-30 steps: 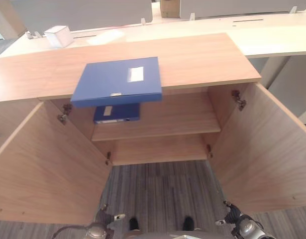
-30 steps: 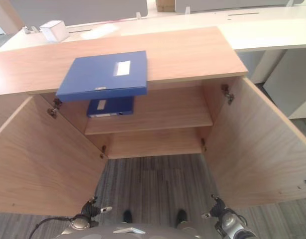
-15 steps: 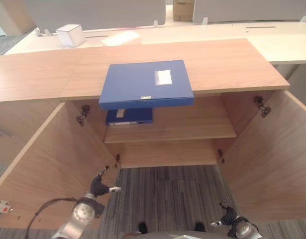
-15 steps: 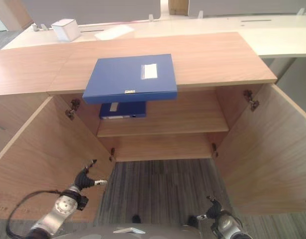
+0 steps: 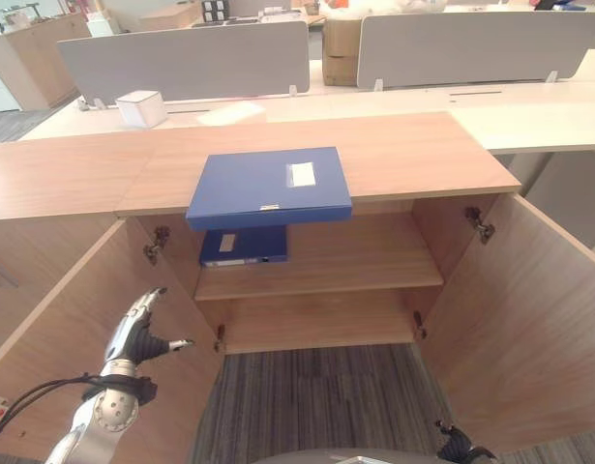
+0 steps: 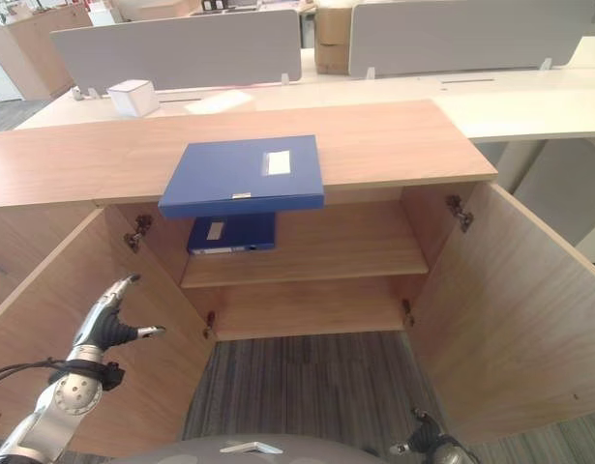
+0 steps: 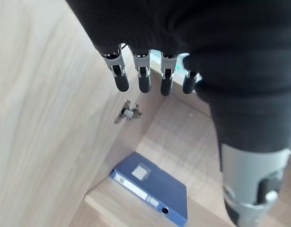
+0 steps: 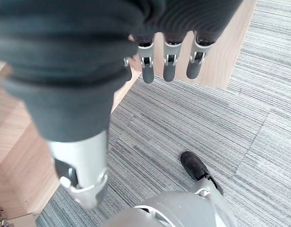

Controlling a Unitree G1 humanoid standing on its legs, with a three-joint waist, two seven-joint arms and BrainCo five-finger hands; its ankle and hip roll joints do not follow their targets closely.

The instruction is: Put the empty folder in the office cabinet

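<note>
A blue folder (image 5: 270,186) with a white label lies flat on the cabinet top (image 5: 413,155), its front edge overhanging the opening. A second blue folder (image 5: 244,246) lies on the upper shelf inside, seen too in the left wrist view (image 7: 152,189). My left hand (image 5: 137,333) is raised in front of the open left door, below and left of both folders, fingers (image 7: 143,78) straight and holding nothing. My right hand (image 6: 423,447) hangs low near the floor at the right, its fingers (image 8: 169,64) straight and empty.
Both cabinet doors stand wide open, the left door (image 5: 65,329) and the right door (image 5: 529,309). The upper shelf (image 5: 365,261) has free room right of the stored folder. A white box (image 5: 142,108) sits on the desk behind, before grey partition screens (image 5: 191,60).
The camera has tilted up, showing more of the desks behind. My left hand has risen beside the left door. My right hand has stayed at the same height. The folders have not moved.
</note>
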